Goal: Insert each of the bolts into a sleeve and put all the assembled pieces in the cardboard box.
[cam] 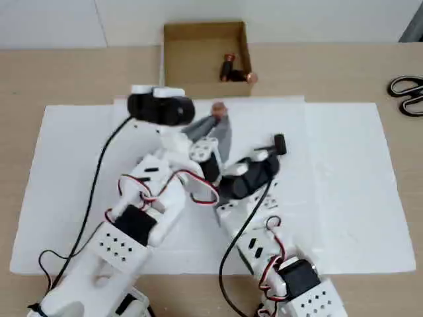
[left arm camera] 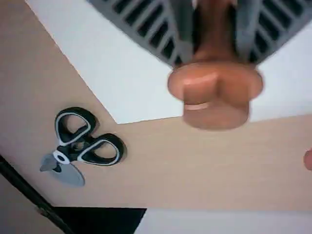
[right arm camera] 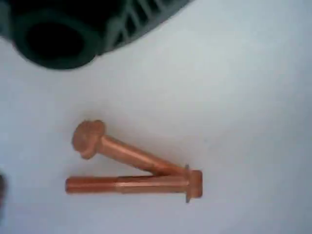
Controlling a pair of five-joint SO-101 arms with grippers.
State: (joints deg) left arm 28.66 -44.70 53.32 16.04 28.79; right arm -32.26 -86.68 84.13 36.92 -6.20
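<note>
Left gripper [left arm camera: 214,44] is clamped on a copper bolt [left arm camera: 214,92]: shank between the grey ribbed fingers [left arm camera: 146,22], hex flange head sticking out past the tips. In the high view that bolt [cam: 218,107] hangs over the far edge of the white foam sheet [cam: 344,198]. The near wall of the cardboard box [cam: 173,63] is just ahead of it. The box is open on top, with copper-and-black assembled pieces [cam: 236,72] lying toward its right wall.

Right gripper [cam: 272,150] sits just beside the left one, further back from the box, closed on a dark sleeve [right arm camera: 53,41]. The sleeve's open bore faces the wrist camera.

Below the right gripper, two loose bolts [right arm camera: 126,153] lie flat on the foam in a narrow V. The upper one's shank tip touches the lower one near its head.

Apart from a loose black sleeve, the foam is bare out to its edge on the right gripper's outer side. Scissors [cam: 406,92] lie well off on the table [cam: 66,72], past that edge.
</note>
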